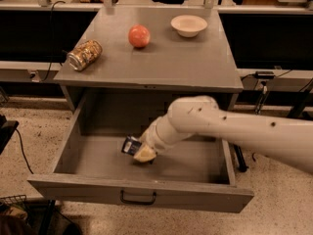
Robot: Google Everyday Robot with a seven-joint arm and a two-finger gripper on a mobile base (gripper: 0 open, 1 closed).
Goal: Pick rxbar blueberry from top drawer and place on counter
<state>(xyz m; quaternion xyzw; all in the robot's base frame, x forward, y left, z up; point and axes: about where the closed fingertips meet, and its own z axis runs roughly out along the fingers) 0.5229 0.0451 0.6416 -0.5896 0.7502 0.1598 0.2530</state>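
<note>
Gripper (143, 154) is sitting lower centre in top drawer (98, 160), touching rxbar blueberry (130, 145); clamped or not: clamped. Risk: edge-only hold slipping during lift.

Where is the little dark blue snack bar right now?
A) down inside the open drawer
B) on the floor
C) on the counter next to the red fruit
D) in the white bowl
A: the rxbar blueberry is down in the open top drawer, with the pincer right at it, while the counter bears only the can, the red fruit and the bowl.
</note>
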